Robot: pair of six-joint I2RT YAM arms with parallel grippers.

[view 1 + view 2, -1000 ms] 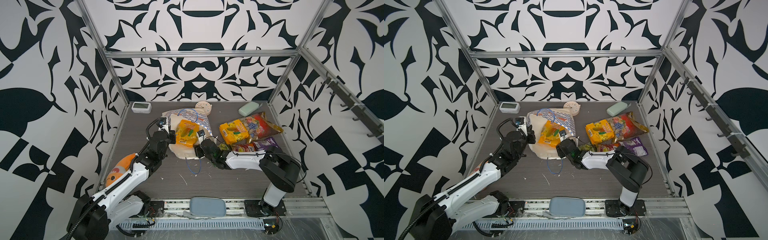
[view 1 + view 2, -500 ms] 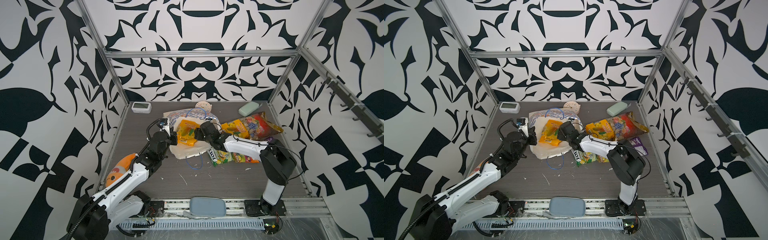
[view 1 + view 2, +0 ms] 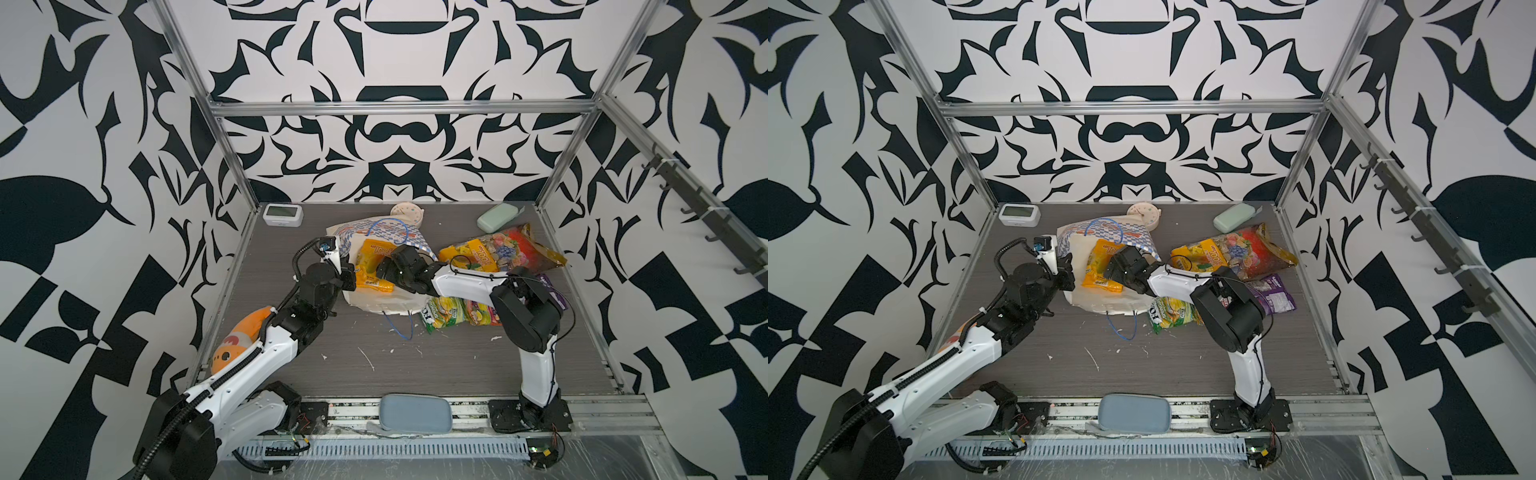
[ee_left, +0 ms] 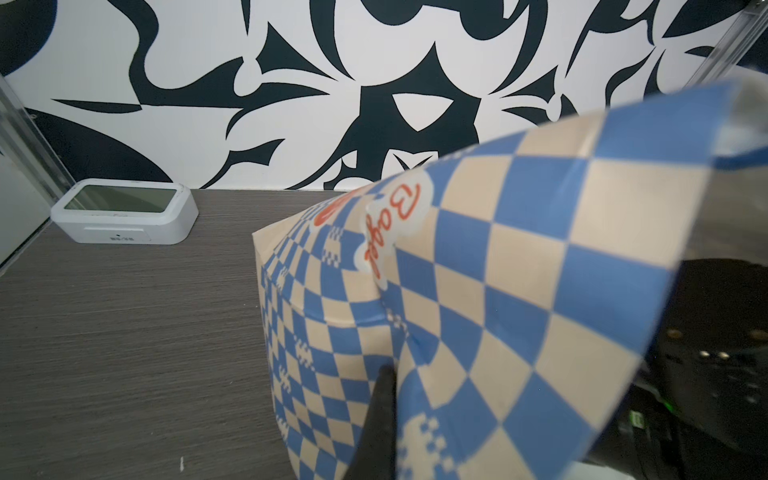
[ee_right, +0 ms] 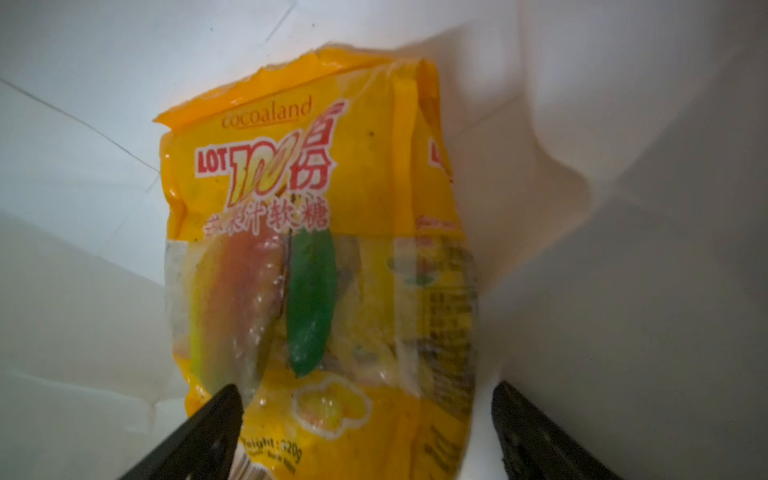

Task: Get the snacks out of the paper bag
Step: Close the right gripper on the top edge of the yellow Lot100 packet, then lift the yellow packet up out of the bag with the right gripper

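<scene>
The paper bag lies on its side mid-table with its mouth held open. My left gripper is shut on the bag's checked edge. My right gripper stands open inside the mouth, its fingers either side of a yellow-orange snack packet. To the right of the bag lie another yellow-orange packet, the clear candy pack, a green-yellow packet, a pink-orange one and a purple one.
A white clock, a round cream object and a mint green case stand along the back wall. An orange plush fish lies under my left arm. A blue cord handle trails in front of the bag.
My right gripper swung from the front right of the bag back into its mouth and opened wide over the yellow-orange packet. The green-yellow packet now lies uncovered on the table. My left gripper kept its hold.
</scene>
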